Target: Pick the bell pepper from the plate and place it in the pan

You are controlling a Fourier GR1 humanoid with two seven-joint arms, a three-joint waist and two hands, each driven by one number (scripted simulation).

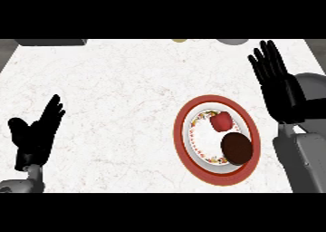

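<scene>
Two grey forearms rise from the lower edge, each ending in one black hand. At the lower left the left hand (35, 131) stands with straight fingers spread upward and the thumb held out to the side, holding nothing. On the other side the right hand (279, 86) is likewise wide, fingers straight and pointing toward the far edge, with nothing in it.

One plate (216, 139), red-rimmed with a patterned white centre, lies on the white marbled worktop (119, 90), right of the middle. On it are two things: one red bell pepper (221, 120) on the far part of the plate, and one dark round item (236, 148) just beside it on the near part.

The pepper lies left of the right hand and a little nearer, close by but apart from it. It is well apart from the left hand, across the bare worktop. Part of a grey pan can be made out at the right edge, behind the right hand.
</scene>
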